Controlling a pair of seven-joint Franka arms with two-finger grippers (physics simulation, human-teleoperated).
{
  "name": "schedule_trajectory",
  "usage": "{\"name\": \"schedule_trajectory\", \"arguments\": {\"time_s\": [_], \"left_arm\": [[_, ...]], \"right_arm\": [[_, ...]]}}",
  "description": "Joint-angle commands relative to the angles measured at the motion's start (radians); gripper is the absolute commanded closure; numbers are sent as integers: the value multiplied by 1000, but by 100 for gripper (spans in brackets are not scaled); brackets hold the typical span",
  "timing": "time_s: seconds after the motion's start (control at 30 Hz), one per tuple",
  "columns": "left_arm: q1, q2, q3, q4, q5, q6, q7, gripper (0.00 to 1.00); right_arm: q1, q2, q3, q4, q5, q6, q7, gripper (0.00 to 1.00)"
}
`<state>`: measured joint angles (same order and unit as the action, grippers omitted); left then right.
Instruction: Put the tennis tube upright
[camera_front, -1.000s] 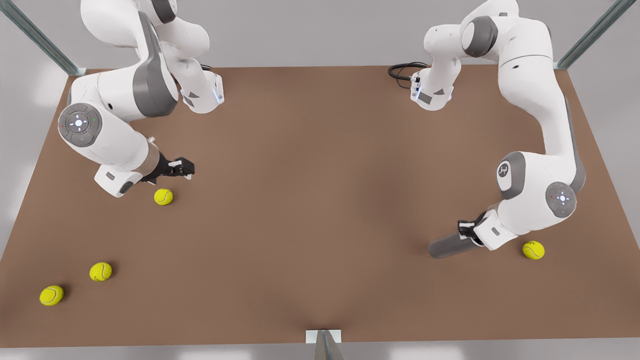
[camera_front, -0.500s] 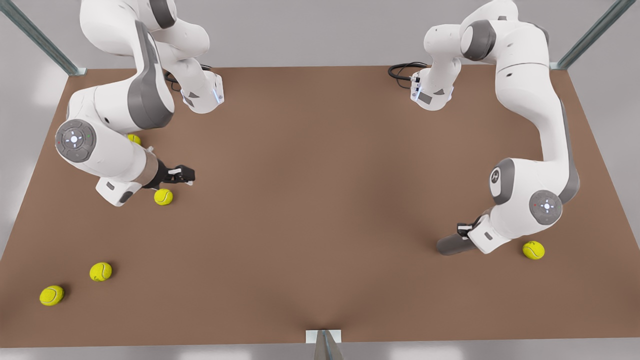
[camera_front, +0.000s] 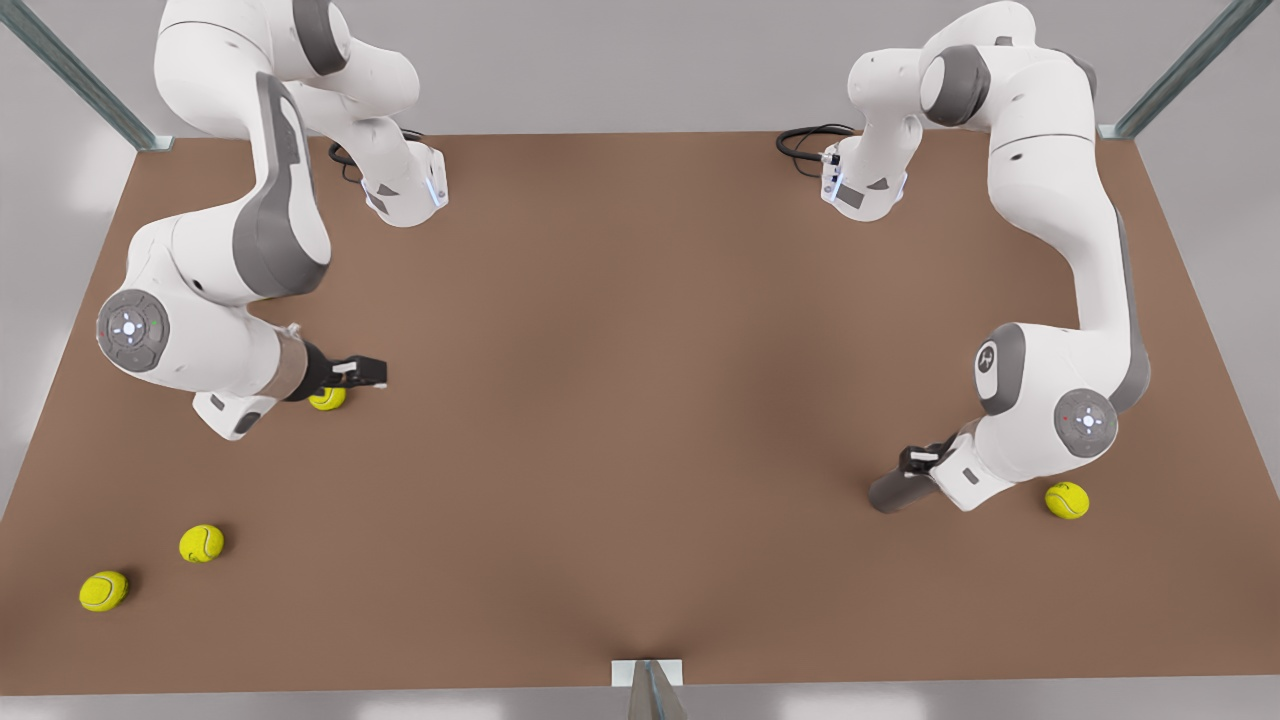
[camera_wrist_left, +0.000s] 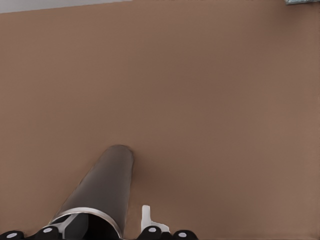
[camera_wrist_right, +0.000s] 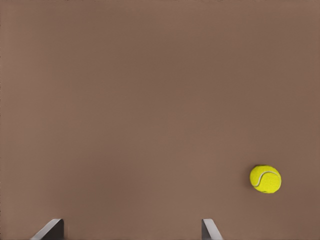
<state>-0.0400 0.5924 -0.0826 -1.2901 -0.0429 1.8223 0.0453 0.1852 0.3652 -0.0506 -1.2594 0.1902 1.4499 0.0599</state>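
The tennis tube (camera_front: 893, 492) is a dark-grey cylinder at the front view's right, tilted with its far end low by the table. My left gripper (camera_front: 918, 462) is open at its upper end. In the left wrist view the tube (camera_wrist_left: 102, 185) runs away from the fingers (camera_wrist_left: 146, 219), its lighter rim (camera_wrist_left: 85, 214) close to the camera. My right gripper (camera_front: 365, 372) hovers open at the front view's left, just above a tennis ball (camera_front: 327, 399). The right wrist view shows its open gripper (camera_wrist_right: 130, 232) with nothing between the fingers.
Two tennis balls (camera_front: 201, 543) (camera_front: 103, 590) lie near the front left corner, and another tennis ball (camera_front: 1066, 499) sits just right of the left arm's wrist. A tennis ball (camera_wrist_right: 265, 179) lies off to one side in the right wrist view. Brown table (camera_front: 640, 400).
The left gripper has swung the tube steeper, so it looks shorter in the front view. The right arm moved toward the front, over the nearby ball, and now hides a ball behind it.
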Motion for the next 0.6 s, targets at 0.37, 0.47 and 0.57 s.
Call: {"name": "schedule_trajectory", "arguments": {"time_s": [0.37,0.47,0.57], "left_arm": [[-4,-31,0,5,26,-24,-2,0],[-1,-45,1,112,26,-192,-2,0],[20,-80,-3,141,29,-267,-1,0]], "right_arm": [[-69,11,11,-3,-193,122,-11,0],[-69,12,11,-3,-196,122,-12,0],[-69,12,11,-5,-196,121,-12,0]]}}
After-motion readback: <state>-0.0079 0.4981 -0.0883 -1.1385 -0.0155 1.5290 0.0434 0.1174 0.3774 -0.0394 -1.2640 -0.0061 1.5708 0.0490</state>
